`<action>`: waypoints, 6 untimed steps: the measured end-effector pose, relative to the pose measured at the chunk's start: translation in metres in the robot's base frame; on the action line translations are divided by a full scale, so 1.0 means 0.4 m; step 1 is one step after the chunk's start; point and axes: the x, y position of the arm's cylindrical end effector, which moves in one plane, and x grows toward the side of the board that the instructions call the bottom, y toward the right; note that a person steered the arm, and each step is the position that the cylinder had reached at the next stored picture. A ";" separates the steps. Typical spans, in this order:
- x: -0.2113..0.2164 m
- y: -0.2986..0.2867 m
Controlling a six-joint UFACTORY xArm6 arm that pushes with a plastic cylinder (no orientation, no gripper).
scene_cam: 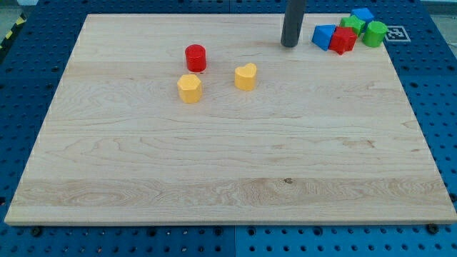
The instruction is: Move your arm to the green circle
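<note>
The green circle [375,33] sits at the view's top right, at the right end of a tight cluster. Beside it are a green block [351,23], a blue block [363,14], a red block [343,40] and a blue triangular block [324,36]. My tip [289,44] is the lower end of a dark rod coming down from the view's top. It rests on the board left of the cluster, about a block's width from the blue triangular block and well left of the green circle.
A red cylinder [196,58] stands at upper centre-left. A yellow block [190,88] lies just below it and a yellow heart-like block [245,76] to its right. The wooden board [228,178] sits on a blue perforated table.
</note>
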 end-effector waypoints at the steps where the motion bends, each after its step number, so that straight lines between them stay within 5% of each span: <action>1: 0.106 0.061; 4: 0.133 0.551; 6: -0.136 0.581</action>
